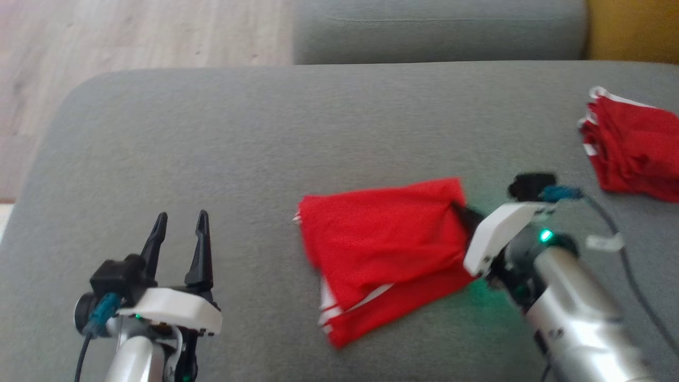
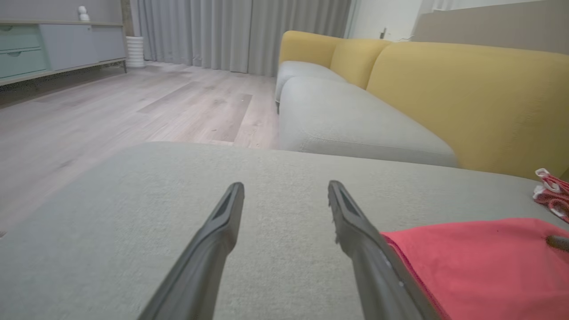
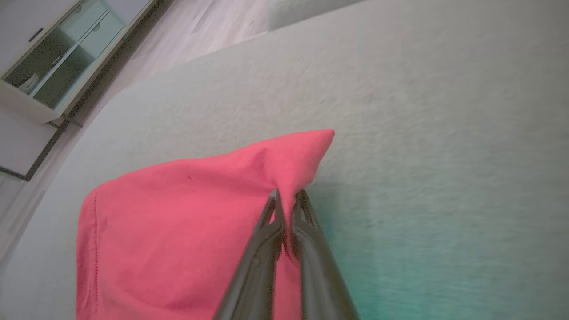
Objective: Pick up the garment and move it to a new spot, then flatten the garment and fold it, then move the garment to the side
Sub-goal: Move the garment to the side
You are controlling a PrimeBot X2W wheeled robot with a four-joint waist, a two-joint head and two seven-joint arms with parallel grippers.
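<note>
**Two tools, one pinching the garment's right edge**

One red garment (image 1: pixel 382 239), folded into a rough rectangle with white trim showing at its lower left corner, lies on the grey cushion (image 1: pixel 265 148). The right tool (image 1: pixel 460 208) meets the garment at its right edge. Its two dark fingers are drawn together with a fold of red cloth pinched between the tips. The right wrist view shows this best: the cloth rises to a small peak just past the fingertips, and the rest of the garment spreads away to the left of the grip. A green light (image 1: pixel 545 235) glows on the wrist behind that tool and tints the cushion just right of the garment.

The left tool (image 1: pixel 181 217) stands well to the left of the garment with its fingers spread wide. It holds nothing, and only bare cushion lies between the fingers. In the left wrist view the garment's near corner sits just beside that tool's right finger; whether they touch I cannot tell.

A second red pile (image 1: pixel 631 154) with white edging sits far to the right of the garment. The left wrist view adds a yellow backrest (image 2: pixel 466 98) beyond the garment, grey curtains (image 2: pixel 240 31) and a wooden floor (image 2: pixel 111 111). The right wrist view catches a pale cabinet (image 3: pixel 53 58) past the garment's left side.
</note>
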